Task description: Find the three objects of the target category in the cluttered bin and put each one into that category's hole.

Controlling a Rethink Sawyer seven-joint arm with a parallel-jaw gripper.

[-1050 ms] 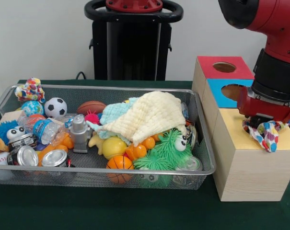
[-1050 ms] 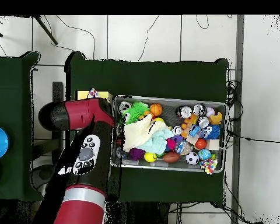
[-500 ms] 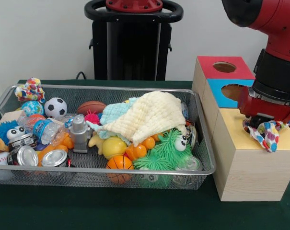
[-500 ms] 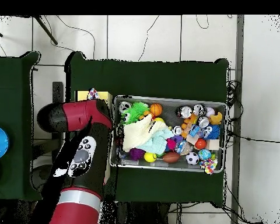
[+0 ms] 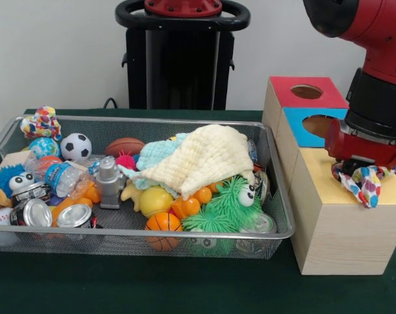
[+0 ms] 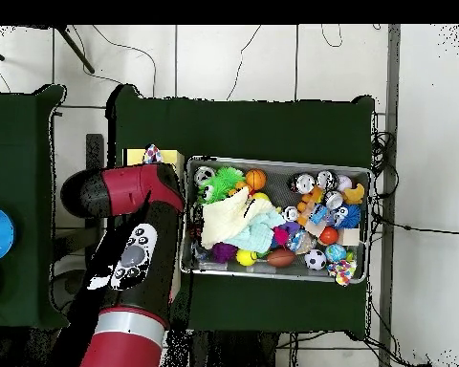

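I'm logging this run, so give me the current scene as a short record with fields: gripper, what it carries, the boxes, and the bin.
gripper: over the yellow-topped box, fingers hidden by the cloth
carried item: polka-dot cloth, hanging onto the yellow top
other boxes: red-topped box and blue-topped box, each with a round hole
bin: wire-mesh bin, holding the cream knitted cloth, green fuzzy toy, mini basketball, soccer ball

The red arm's gripper hangs over the yellow-topped box, at the counter's right edge, with a polka-dot cloth bunched under its jaws and draping onto the box top. Beside it, the wire bin holds a cream knitted cloth, balls, cans and fuzzy green toys.
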